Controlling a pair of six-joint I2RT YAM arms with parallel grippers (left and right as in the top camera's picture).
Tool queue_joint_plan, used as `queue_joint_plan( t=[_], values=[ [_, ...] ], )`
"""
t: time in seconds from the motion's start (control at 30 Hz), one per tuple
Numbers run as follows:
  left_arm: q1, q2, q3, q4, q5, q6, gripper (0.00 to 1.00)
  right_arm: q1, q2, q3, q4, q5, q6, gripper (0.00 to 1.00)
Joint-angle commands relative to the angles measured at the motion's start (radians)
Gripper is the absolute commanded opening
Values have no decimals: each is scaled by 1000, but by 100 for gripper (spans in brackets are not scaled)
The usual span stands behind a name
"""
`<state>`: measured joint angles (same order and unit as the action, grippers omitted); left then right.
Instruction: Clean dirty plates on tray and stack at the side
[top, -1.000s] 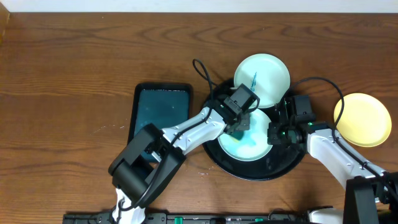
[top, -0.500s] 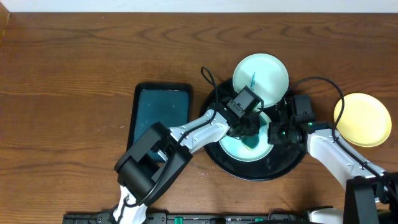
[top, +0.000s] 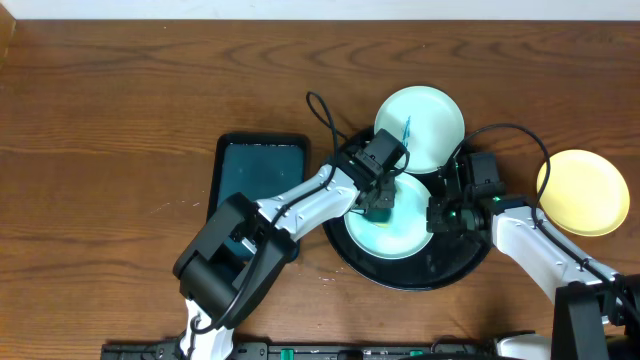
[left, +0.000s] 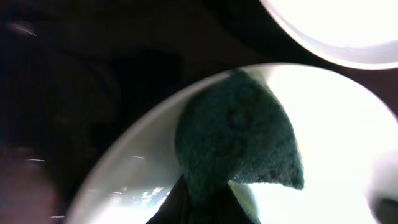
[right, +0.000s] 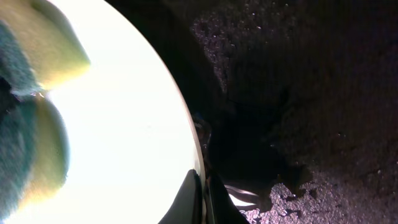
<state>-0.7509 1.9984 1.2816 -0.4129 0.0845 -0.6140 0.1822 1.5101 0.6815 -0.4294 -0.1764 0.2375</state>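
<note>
The left tool (top: 381, 200) is clamped on a dark green sponge (left: 239, 140), pressing it onto the mint plate (top: 395, 238) lying in the black tray (top: 455, 266). The right tool (top: 437, 214) pinches that plate's right rim. A second mint plate (top: 425, 125), blue-smeared, rests on the tray's far rim. The yellow plate (top: 583, 192) sits on the table (top: 120, 120) to the right, a teal tray (top: 258, 175) to the left.
</note>
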Motion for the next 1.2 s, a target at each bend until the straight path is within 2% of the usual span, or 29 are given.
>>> queue_joint_plan(
  t=[0.0,0.23,0.6,0.7,0.87,0.97,1.17],
  values=[
    [40,70,-49,-51,-536,121,8,-4,8,10,-16,75,0,1],
    [-42,70,-49,-58,-841,249,8,-5,8,10,-32,101,1,1],
    [-60,24,-15,-125,-864,230,8,-5,8,10,-43,101,2,1],
    [-57,-30,8,-175,-823,166,8,-5,7,10,-43,101,2,1],
    [-23,-192,13,-219,-583,117,8,-5,5,11,-43,101,1,1],
    [45,-317,13,-283,-435,75,8,-5,-3,14,-42,101,0,1],
    [229,-433,12,-424,-296,74,8,-3,-40,35,-47,78,-71,1]
  ],
)
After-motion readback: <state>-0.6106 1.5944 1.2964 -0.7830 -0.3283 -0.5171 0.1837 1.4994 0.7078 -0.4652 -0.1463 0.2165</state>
